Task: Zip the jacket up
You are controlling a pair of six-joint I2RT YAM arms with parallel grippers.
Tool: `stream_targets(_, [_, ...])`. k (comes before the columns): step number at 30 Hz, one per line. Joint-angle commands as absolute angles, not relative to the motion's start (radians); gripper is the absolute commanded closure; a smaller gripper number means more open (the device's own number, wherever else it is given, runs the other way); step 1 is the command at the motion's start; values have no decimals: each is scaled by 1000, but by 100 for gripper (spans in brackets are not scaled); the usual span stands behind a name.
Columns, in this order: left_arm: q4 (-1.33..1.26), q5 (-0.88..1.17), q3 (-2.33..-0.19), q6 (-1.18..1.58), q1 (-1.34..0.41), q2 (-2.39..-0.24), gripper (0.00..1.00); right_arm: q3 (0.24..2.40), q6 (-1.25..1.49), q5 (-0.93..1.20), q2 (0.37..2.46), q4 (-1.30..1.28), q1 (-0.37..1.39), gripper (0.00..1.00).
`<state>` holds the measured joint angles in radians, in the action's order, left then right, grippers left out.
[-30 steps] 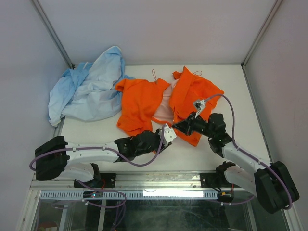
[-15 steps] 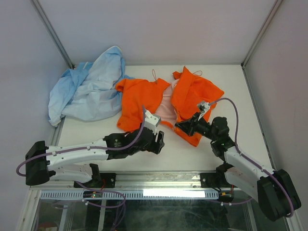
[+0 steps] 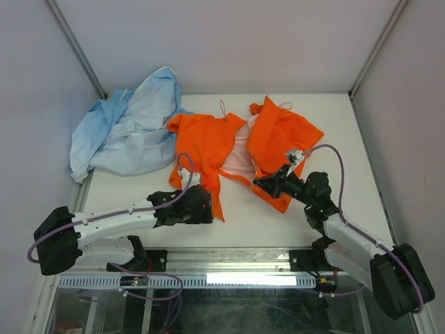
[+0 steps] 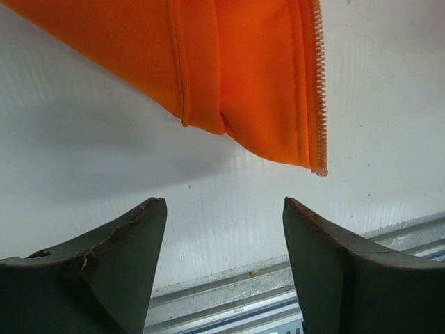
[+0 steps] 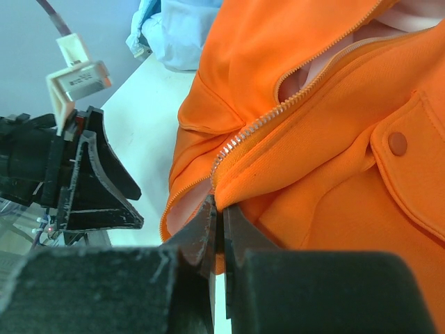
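One bright orange fabric jacket [image 3: 201, 149] lies mid-frame on the white tabletop [image 3: 278, 226], with one light blue cloth garment [image 3: 132, 132] at upper left. The right gripper [image 5: 219, 216] pinches the jacket's zipper edge; the left gripper [image 4: 222, 203] gapes, holding nothing.

Light blue cloth garment [image 3: 128, 136] lies crumpled at far left corner of white table [image 3: 348, 132], reaching left edge. Metal rail [image 3: 229, 259] runs along near table edge. Plain grey walls [image 3: 229, 42] stand at left, far and right sides.
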<state>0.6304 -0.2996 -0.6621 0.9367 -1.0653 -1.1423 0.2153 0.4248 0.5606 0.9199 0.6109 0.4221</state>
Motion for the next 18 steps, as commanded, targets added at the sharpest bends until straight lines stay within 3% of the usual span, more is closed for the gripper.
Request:
stream_targets(1, [503, -287, -651, 975, -1042, -1191, 31, 213, 417, 550, 919, 713, 418, 100])
stream_targets(18, [445, -393, -779, 922, -1008, -1414, 27, 205, 421, 567, 931, 714, 413, 100])
